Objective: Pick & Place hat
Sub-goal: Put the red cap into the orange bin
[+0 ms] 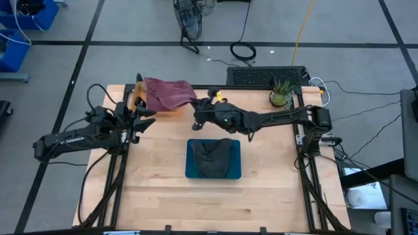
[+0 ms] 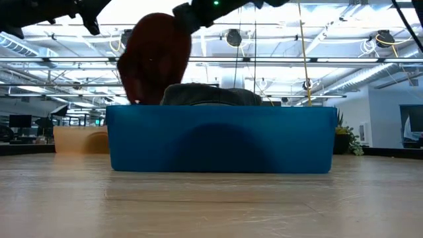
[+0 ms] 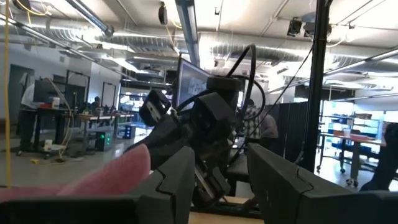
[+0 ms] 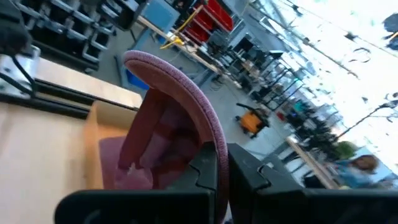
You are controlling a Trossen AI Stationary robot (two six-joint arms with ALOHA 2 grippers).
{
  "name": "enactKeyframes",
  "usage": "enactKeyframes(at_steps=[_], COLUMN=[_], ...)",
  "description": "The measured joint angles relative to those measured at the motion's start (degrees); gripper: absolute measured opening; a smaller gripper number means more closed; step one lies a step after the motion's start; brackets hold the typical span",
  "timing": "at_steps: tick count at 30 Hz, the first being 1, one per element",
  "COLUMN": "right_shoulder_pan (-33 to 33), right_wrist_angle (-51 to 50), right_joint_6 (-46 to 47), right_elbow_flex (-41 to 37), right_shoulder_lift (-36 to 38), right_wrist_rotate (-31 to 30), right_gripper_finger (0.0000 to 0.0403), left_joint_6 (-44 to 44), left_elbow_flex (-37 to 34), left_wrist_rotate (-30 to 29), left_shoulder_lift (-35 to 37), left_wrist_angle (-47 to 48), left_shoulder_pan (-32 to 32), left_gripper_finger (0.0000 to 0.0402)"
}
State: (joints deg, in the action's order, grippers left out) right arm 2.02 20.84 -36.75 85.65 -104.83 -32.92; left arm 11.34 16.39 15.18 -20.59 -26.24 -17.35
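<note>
A maroon hat (image 1: pixel 168 93) hangs from my right gripper (image 1: pixel 198 103) at the table's far left, over a tan open box (image 1: pixel 135 99). In the low view the maroon hat (image 2: pixel 155 59) shows behind a blue bin (image 2: pixel 221 140). The blue bin (image 1: pixel 190 163) stands mid-table, and a dark grey hat (image 1: pixel 214 158) lies in it. My right gripper (image 4: pixel 222 163) is shut on the maroon hat (image 4: pixel 163 127). My left gripper (image 1: pixel 141 121) waits open near the table's left edge, just near of the box; its fingers (image 3: pixel 214 180) hold nothing. My right gripper pinches the maroon hat's curved rim (image 4: pixel 214 138) between its two fingers, coming level from the table's right. The hat hangs to the left of and below the fingers, its hollow side toward the wrist camera. Whether its lower part (image 4: pixel 127 169) touches the tan box I cannot tell.
A small potted plant (image 1: pixel 281 93) stands at the table's far right corner, and a black keyboard (image 1: pixel 266 76) lies beyond the far edge. Bare wood (image 1: pixel 215 205) stretches near of the blue bin. My right arm (image 1: pixel 274 119) spans the table's far half.
</note>
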Motion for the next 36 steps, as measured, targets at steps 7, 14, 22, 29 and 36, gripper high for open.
enactKeyframes(at_steps=[7, 14, 22, 29, 36], right_shoulder_pan=[0.92, 3.81, 7.56, 7.77, 7.79], right_wrist_angle=[-1.63, -5.04, -0.91, 2.34, -0.94], right_joint_6=[1.41, -0.44, 2.75, 4.50, 5.83], right_elbow_flex=[8.01, 15.02, 15.34, 15.35, 15.38], right_shoulder_lift=[-6.50, -13.09, -13.22, -13.20, -15.44], right_wrist_rotate=[3.27, 3.09, 6.25, 11.74, 12.12], right_gripper_finger=[0.0005, 0.0005, 0.0004, 0.0006, 0.0007], left_joint_6=[-0.34, 0.36, 0.18, -2.01, -3.19], left_elbow_flex=[-0.01, -0.01, -0.01, -0.01, -0.01], left_wrist_rotate=[-0.70, -2.04, -2.81, -6.04, -8.27], left_shoulder_lift=[3.34, 4.65, 4.63, 4.60, 4.60], left_wrist_angle=[3.34, 6.61, 9.88, 11.17, 11.19], left_shoulder_pan=[0.01, 0.02, 0.02, 0.02, 0.02], left_gripper_finger=[0.0149, 0.0149, 0.0149, 0.0149, 0.0149])
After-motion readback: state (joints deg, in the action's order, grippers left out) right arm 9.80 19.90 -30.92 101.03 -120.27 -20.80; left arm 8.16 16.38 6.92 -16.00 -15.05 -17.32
